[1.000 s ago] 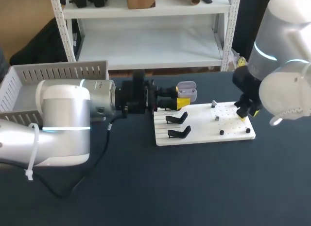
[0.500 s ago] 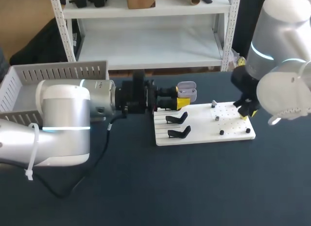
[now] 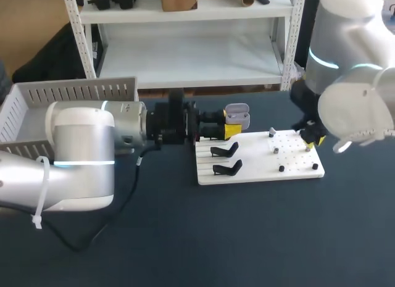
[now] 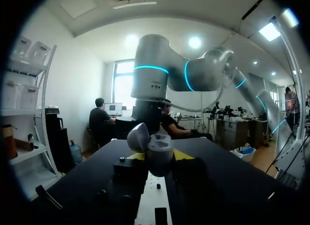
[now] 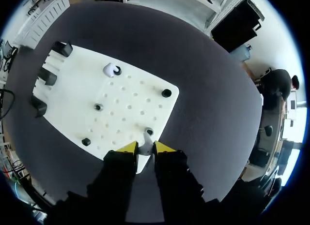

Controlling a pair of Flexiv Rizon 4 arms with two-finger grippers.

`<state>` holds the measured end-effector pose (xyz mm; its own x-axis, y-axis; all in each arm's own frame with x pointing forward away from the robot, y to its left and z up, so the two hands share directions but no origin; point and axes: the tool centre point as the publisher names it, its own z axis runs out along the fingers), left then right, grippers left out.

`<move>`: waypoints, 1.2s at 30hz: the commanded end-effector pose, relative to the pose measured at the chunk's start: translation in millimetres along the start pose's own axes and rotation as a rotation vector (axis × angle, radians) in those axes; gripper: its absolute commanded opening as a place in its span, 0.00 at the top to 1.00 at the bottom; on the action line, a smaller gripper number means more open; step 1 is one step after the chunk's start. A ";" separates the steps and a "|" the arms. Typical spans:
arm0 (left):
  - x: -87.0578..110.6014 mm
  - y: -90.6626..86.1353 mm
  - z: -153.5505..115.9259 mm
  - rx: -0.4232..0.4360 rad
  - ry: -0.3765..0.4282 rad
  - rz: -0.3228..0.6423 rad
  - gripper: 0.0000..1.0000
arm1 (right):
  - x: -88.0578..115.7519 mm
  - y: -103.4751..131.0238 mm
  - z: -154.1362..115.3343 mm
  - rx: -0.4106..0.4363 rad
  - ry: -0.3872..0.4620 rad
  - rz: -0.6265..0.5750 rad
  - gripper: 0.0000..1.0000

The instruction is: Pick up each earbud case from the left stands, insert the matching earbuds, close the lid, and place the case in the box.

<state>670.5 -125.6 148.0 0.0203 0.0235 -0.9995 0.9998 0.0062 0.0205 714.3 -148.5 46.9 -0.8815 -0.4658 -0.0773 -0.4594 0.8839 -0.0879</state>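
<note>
A grey earbud case (image 3: 237,114) with its lid up hangs over the far left corner of the white board (image 3: 253,170); my left gripper (image 3: 232,129) is shut on its body. In the left wrist view the case (image 4: 159,148) sits between the yellow tips of the left gripper (image 4: 159,157). My right gripper (image 3: 309,139) is above the board's far right corner. In the right wrist view the right gripper (image 5: 146,147) is shut on a white earbud (image 5: 147,139), just above a black peg (image 5: 149,131). A second white earbud (image 5: 110,69) rests on the board (image 5: 72,84).
Three black case stands (image 3: 225,151) (image 3: 228,168) occupy the board's left part. Small black pegs (image 3: 281,168) dot its right part. A grey slatted box (image 3: 37,102) stands at the back left, behind my left arm.
My right gripper has closed on the white earbud and risen a little, shifting toward the far side of the board. The left arm and the case have stayed still.
</note>
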 end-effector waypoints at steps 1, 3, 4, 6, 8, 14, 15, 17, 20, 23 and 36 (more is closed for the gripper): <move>0.8 0.1 0.1 -0.002 -0.003 0.002 1.00 | 10.6 11.3 -32.1 0.019 0.013 0.008 1.00; 0.8 0.1 0.1 -0.002 -0.003 0.002 1.00 | 14.5 19.3 -44.8 0.028 0.041 0.018 1.00; 0.8 0.1 0.1 -0.002 -0.003 0.002 1.00 | 17.0 24.4 -52.4 0.039 0.057 0.028 1.00; 0.8 0.1 0.1 -0.002 -0.003 0.002 1.00 | 21.7 32.3 -65.8 0.056 0.090 0.058 1.00; 0.8 0.1 0.1 -0.002 -0.003 0.002 1.00 | 27.4 43.3 -78.3 0.078 0.115 0.081 1.00; 0.8 0.1 0.1 -0.002 -0.003 0.002 1.00 | 40.9 69.8 -107.8 0.093 0.130 0.152 1.00; 0.8 0.1 0.1 -0.002 -0.003 0.002 1.00 | 43.8 75.3 -114.3 0.103 0.127 0.165 1.00; 0.8 0.1 0.1 -0.002 -0.003 0.002 1.00 | 47.7 83.6 -123.0 0.078 0.104 0.178 1.00; 0.8 0.1 0.1 -0.002 -0.003 0.002 1.00 | 52.8 90.5 -134.3 0.078 0.094 0.190 1.00; 0.8 0.1 0.1 -0.002 -0.003 0.002 1.00 | 57.4 95.4 -146.5 0.082 0.097 0.196 1.00; 0.8 0.1 0.1 -0.002 -0.003 0.002 1.00 | 63.1 106.5 -172.8 0.080 0.086 0.168 1.00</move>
<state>670.5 -125.6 148.0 0.0203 0.0234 -0.9995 0.9998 0.0061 0.0205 593.7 -75.0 205.5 -0.9526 -0.3042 -0.0008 -0.3002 0.9404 -0.1598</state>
